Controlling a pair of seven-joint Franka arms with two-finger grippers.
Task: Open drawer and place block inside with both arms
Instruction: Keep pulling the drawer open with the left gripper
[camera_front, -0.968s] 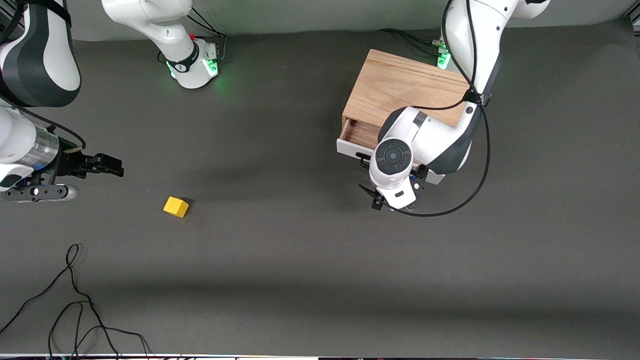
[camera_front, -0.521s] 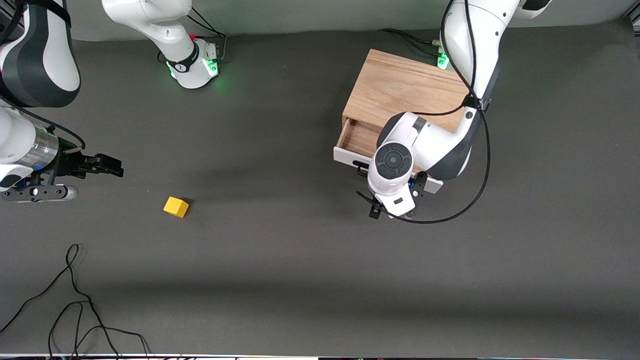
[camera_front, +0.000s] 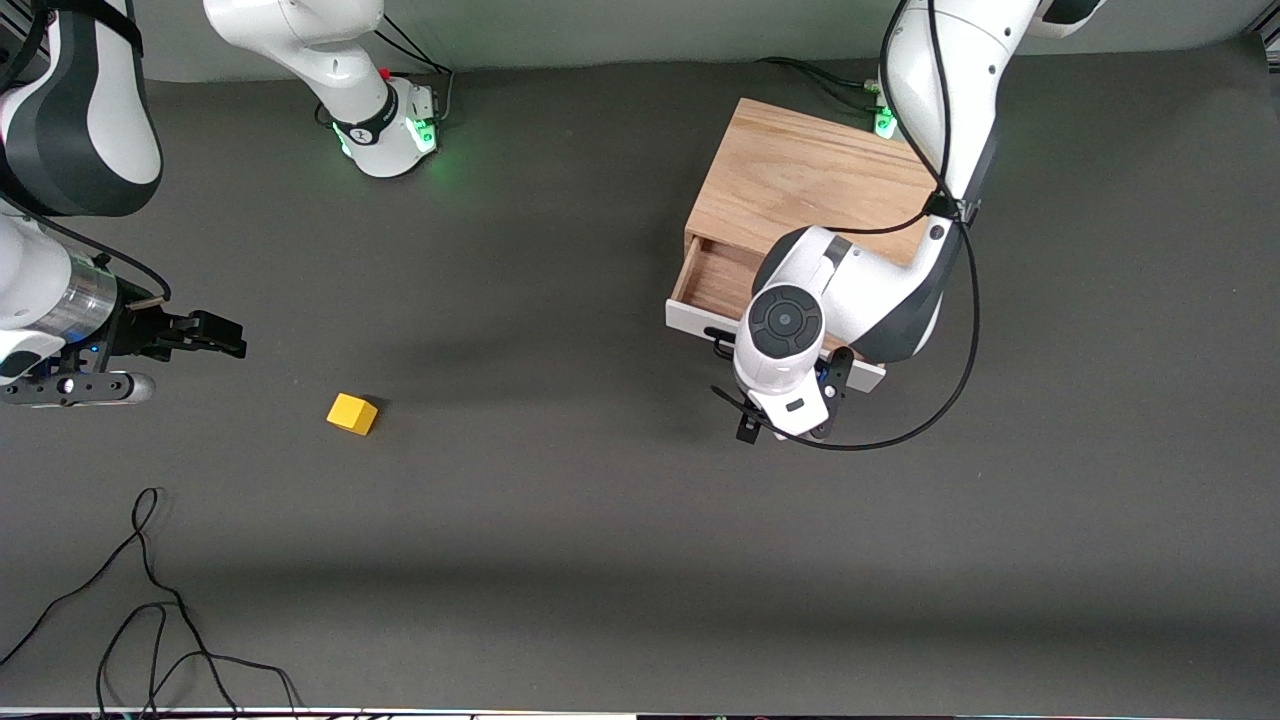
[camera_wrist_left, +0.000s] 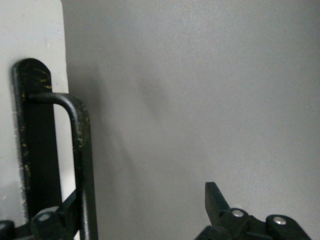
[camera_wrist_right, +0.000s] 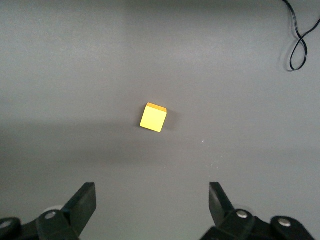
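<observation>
The drawer (camera_front: 715, 290) stands partly pulled out of the wooden cabinet (camera_front: 810, 180), its white front (camera_front: 700, 322) nearer the front camera than the cabinet and its light wood inside showing. The cabinet sits toward the left arm's end of the desk (camera_front: 600, 520). The left arm (camera_front: 870, 290) bends down over the cabinet, and the left tool (camera_wrist_left: 145, 210) is at the drawer's front. In the left wrist view its fingers (camera_wrist_left: 215, 200) stand wide apart, with the black wire handle (camera_wrist_left: 80, 150) running close by one of them; I cannot tell whether they touch.

The block (camera_front: 352, 413), a small yellow cube, lies on the bare desk well apart from the cabinet, toward the right arm's end and nearer the front camera. The right tool (camera_front: 205, 333) hangs above the desk near the block with its fingers wide and nothing between them. A loose black cable (camera_front: 150, 600) lies still nearer the front camera than the block.
</observation>
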